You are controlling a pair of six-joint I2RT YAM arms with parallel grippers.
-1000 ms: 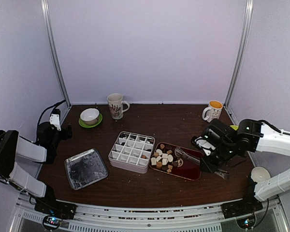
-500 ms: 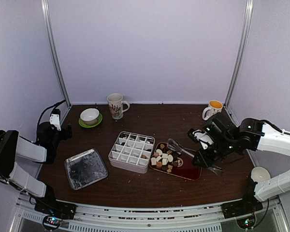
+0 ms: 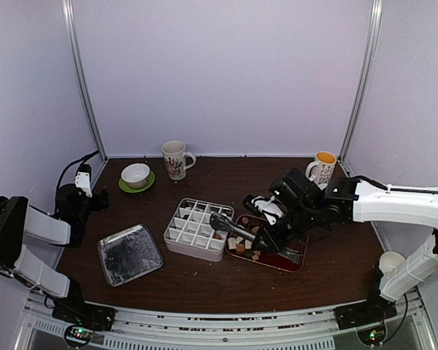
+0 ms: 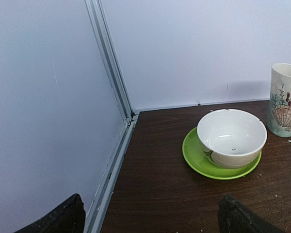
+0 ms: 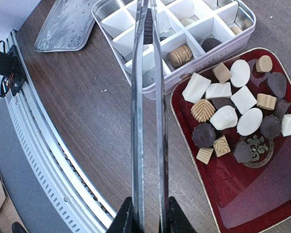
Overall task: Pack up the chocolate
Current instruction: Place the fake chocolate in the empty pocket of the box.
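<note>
Top external view: we see the right gripper (image 3: 279, 237) clenched on metal tongs (image 3: 230, 226), whose tips reach over a white divided box (image 3: 190, 249). Most of the chocolate (image 3: 242, 244) lies on a red tray (image 3: 295, 257) just beside the box.

Left wrist view: the left gripper (image 4: 150, 221) is spread wide, grasping nothing, near a white bowl (image 4: 231, 138).

Right wrist view: a few pieces sit in the box's compartments.

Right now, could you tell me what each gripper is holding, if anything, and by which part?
The right gripper grips the metal tongs by the middle of their arms; the left gripper holds nothing.
</note>
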